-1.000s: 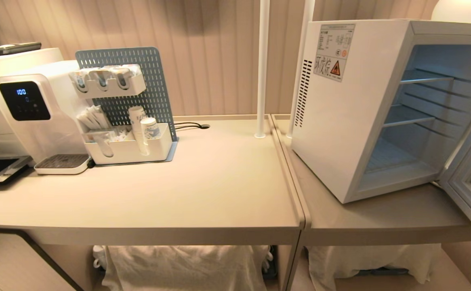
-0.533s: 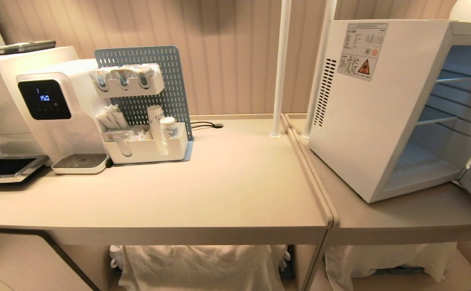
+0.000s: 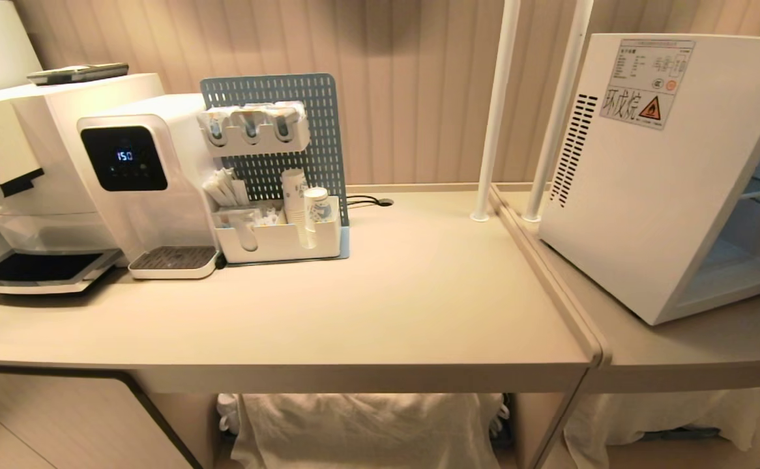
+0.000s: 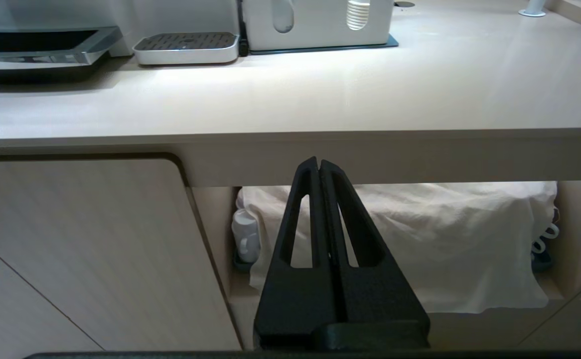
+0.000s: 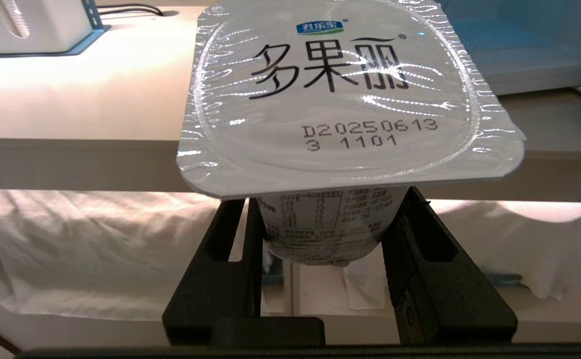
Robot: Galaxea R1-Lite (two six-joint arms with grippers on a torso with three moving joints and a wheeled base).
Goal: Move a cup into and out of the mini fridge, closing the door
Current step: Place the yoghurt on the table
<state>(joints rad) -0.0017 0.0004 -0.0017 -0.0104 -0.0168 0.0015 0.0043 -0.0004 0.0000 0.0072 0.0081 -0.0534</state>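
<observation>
Two tools: my right tool (image 5: pixel 320 239) grips the cup (image 5: pixel 340 99) half-wide; my left tool (image 4: pixel 319 167) sits pressed shut, empty; since before, the mini fridge (image 3: pixel 647 182) has slid rightward in head view.

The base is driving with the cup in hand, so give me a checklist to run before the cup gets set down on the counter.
1. Cup held in the right tool: ok, a finger on each side of its body.
2. Foil lid sealed: ok, no lifted edge visible.
3. Left tool out of the way: ok, shut and empty, below the counter edge.
4. Bare counter for a set-down: ok, open surface between the organizer and the mini fridge.
5. Mini fridge interior reachable: ok, its front is open.
6. Door position: cannot tell, out of view.
</observation>
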